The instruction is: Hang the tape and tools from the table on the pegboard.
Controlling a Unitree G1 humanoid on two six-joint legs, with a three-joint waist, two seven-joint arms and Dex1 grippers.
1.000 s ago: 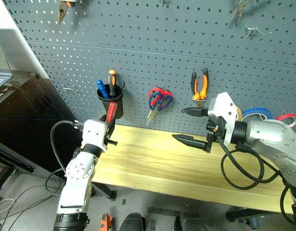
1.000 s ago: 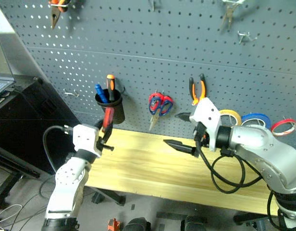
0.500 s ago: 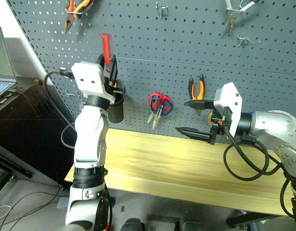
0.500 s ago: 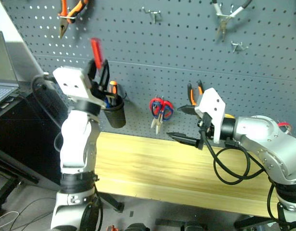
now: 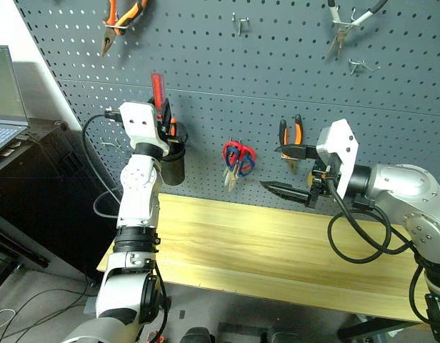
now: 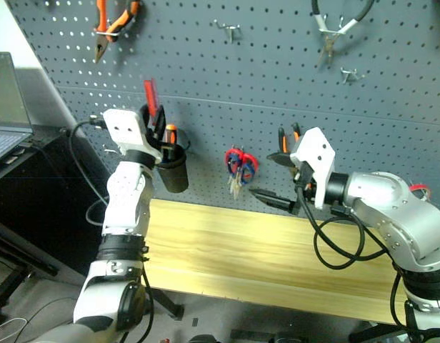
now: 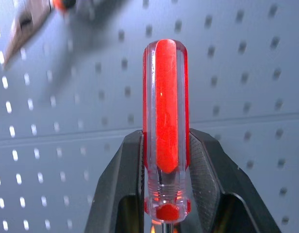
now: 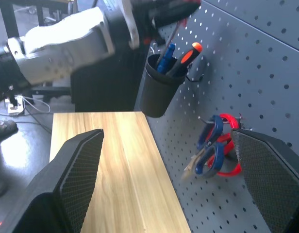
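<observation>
My left gripper is shut on the red-handled screwdriver, handle up, close to the grey pegboard. The clear red handle sits between both black fingers. Its thin shaft slants down toward the mouth of a black cup hung on the board. Blue-handled scissors hang on a hook with a red-handled pair. Orange-and-black pliers hang just right of them. My right gripper stands open and holds nothing, above the wooden table. The tape is hidden.
The cup holds a blue-handled and an orange-handled tool. More pliers hang high on the board at left and right, with bare hooks between. A laptop on a dark cabinet stands to the left.
My left arm has lifted the screwdriver from beside the table's left end up to the board, above the cup. The right arm has held its place; the camera has tilted up.
</observation>
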